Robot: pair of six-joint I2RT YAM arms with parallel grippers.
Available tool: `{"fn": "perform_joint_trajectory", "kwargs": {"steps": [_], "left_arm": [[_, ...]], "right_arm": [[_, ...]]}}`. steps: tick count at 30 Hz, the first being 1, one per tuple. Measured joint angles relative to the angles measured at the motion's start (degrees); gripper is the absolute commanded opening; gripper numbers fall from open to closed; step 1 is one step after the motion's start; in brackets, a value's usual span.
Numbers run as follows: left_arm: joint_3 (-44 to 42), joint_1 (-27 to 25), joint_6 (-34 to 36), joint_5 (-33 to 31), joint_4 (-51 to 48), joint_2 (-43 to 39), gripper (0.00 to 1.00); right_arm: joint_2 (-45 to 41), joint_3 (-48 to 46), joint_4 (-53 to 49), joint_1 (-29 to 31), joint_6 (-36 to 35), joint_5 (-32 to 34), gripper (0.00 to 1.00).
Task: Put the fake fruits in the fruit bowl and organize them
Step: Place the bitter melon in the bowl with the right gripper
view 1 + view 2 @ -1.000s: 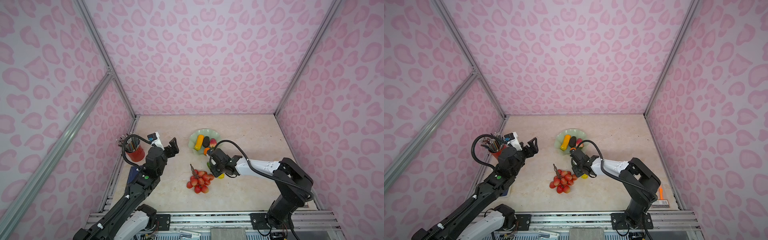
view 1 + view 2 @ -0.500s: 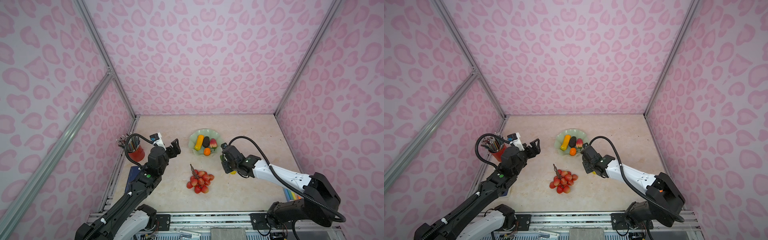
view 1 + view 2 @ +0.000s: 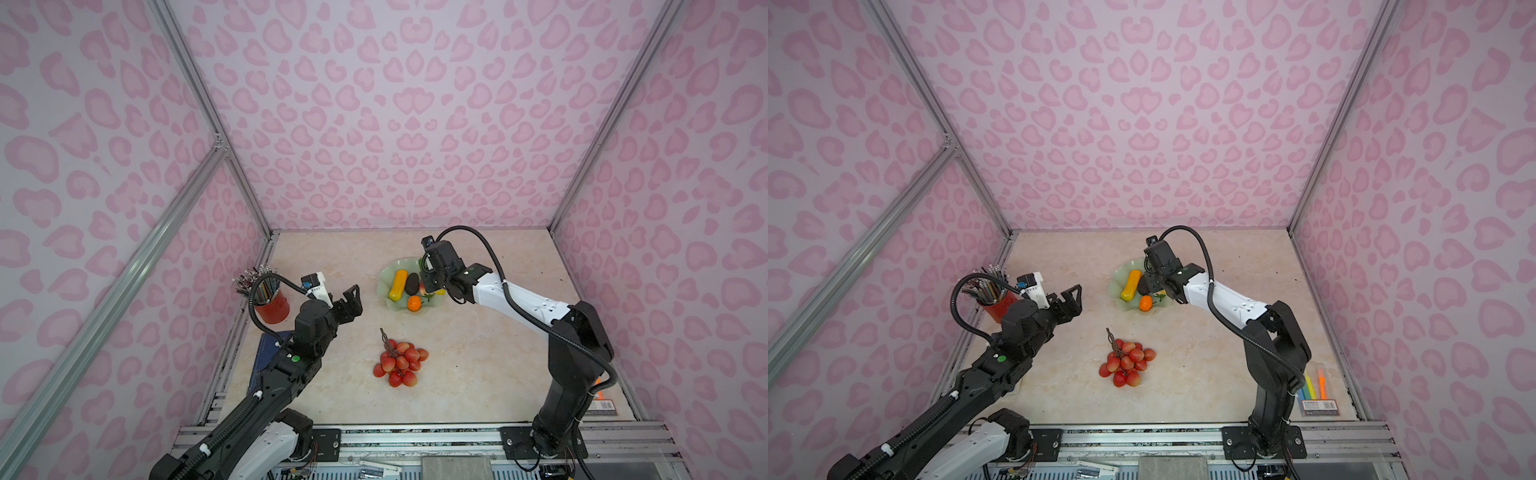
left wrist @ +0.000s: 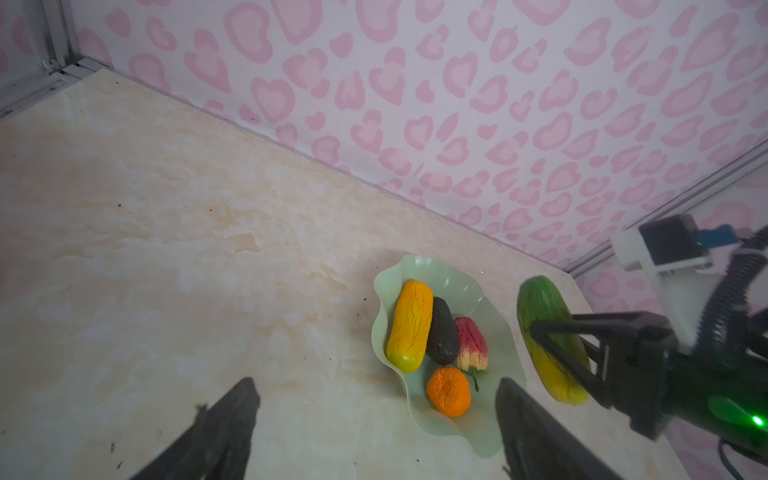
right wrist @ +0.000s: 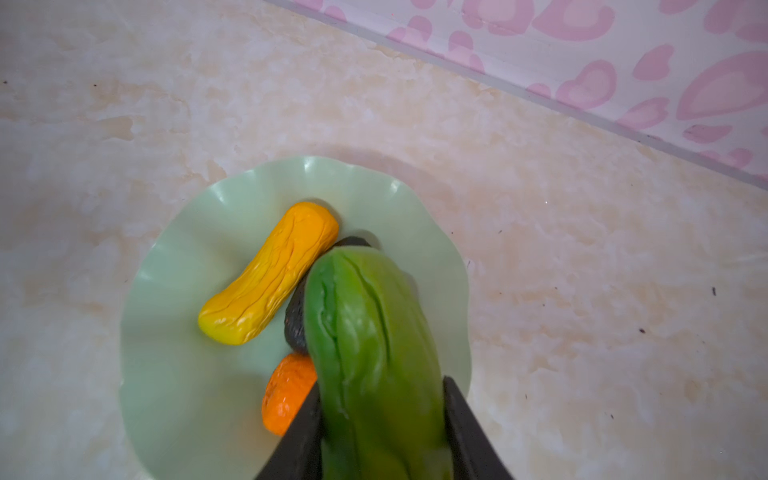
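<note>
Fruit count is six. Four lie in the fruit bowl (image 3: 383,278): the yellow-orange gourd (image 3: 397,284), the dark avocado (image 3: 412,282), the strawberry (image 4: 471,343) and the small orange (image 3: 414,303). The first three are packed side by side, and the orange sits by the near rim.

Number five is the green-yellow oblong (image 5: 365,332). It's clamped around its middle in the right gripper (image 5: 380,384), green end sticking out, up over the bowl on the right arm's side. Number six is the red berry bunch (image 3: 399,361), one bunch out on the table toward the front, well apart from the bowl and both arms.

The left gripper (image 3: 345,297) is spread wide with nothing in it, raised off to the left of the bowl.

Room-wise, there's bare bowl floor beside the gourd and past the strawberry, and open marble all around the bunch. One red cup of pencils (image 3: 272,307) hugs the left edge. One marker pack (image 3: 1316,390) sits near the front right corner.
</note>
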Motion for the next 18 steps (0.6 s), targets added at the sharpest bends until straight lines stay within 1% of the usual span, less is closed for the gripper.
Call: {"fn": "perform_joint_trajectory", "kwargs": {"steps": [4,8,11,14,18], "left_arm": [[-1.0,0.1,-0.7,3.0,-0.1,0.5,0.89],[-1.7,0.1,-1.5,7.0,0.2,2.3,0.88],[-2.5,0.1,-2.5,10.1,0.4,3.9,0.87],[-3.6,-0.2,-3.9,13.4,1.8,5.6,0.86],[-4.4,-1.0,-5.4,16.9,3.5,7.2,0.85]], "right_arm": [[8.5,8.9,-1.2,-1.6,-4.1,0.8,0.3],[13.4,13.0,-2.3,-1.8,-7.4,2.7,0.32],[16.1,14.9,-3.5,-2.1,-8.6,3.4,0.4],[17.8,16.1,-3.8,-2.1,-9.0,3.6,0.53],[18.2,16.6,-4.7,-2.1,-9.2,3.8,0.67]]}}
